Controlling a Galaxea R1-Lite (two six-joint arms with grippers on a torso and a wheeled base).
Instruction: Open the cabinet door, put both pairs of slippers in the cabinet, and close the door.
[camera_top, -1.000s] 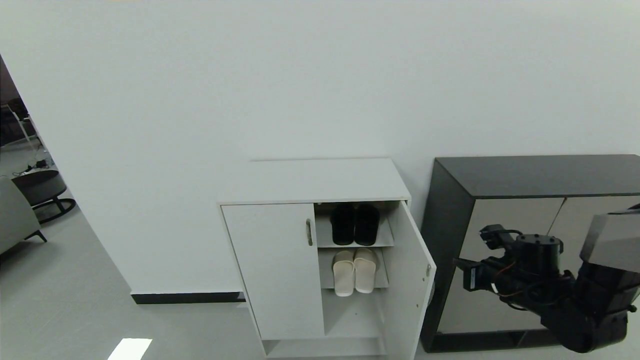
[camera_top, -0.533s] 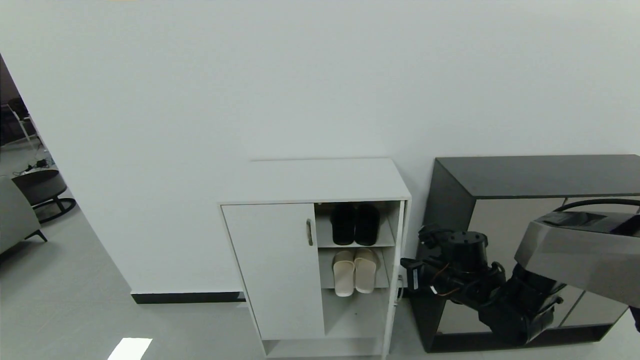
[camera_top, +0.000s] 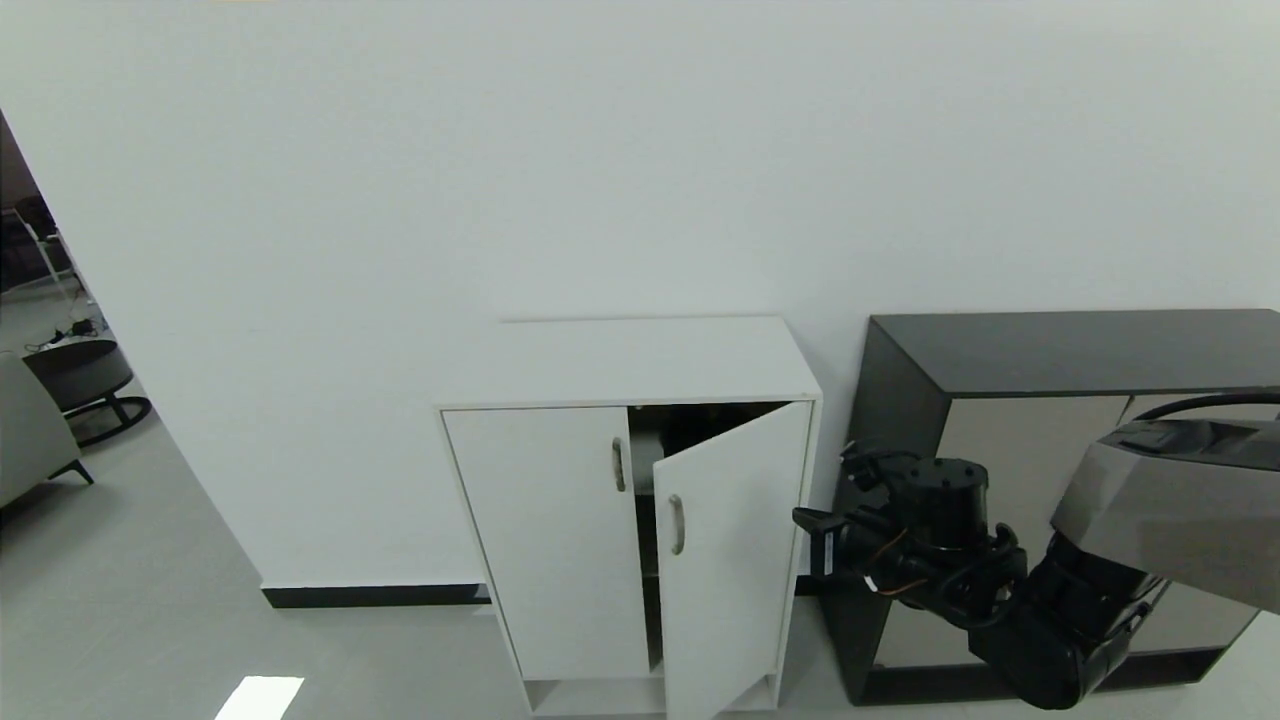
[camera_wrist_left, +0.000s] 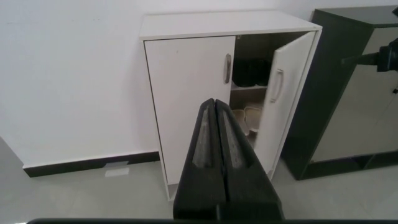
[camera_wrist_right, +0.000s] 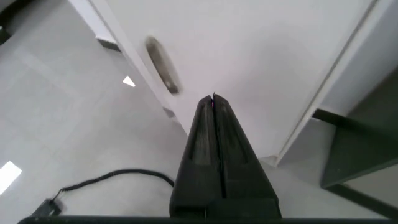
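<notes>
The white cabinet (camera_top: 630, 360) stands against the wall with its left door (camera_top: 550, 540) shut. Its right door (camera_top: 730, 560) is ajar at an angle, handle (camera_top: 677, 524) facing out. My right gripper (camera_top: 797, 517) is shut and empty, its tip against the door's outer face near the hinge side; the right wrist view has the gripper (camera_wrist_right: 214, 99) on the white door (camera_wrist_right: 261, 56) past the handle (camera_wrist_right: 161, 65). Through the gap, black slippers (camera_wrist_left: 250, 72) lie on the upper shelf and beige slippers (camera_wrist_left: 252, 117) below. My left gripper (camera_wrist_left: 216, 102) is shut, well back from the cabinet (camera_wrist_left: 186, 93).
A dark cabinet (camera_top: 1070, 350) with light grey fronts stands right beside the white one, behind my right arm. A round table (camera_top: 80, 375) and a chair sit far left. A black cable (camera_wrist_right: 124, 177) lies on the floor. Open floor spreads left of the cabinet.
The right door swung from wide open to about half closed, covering most of the slippers. My right arm moved left along with it.
</notes>
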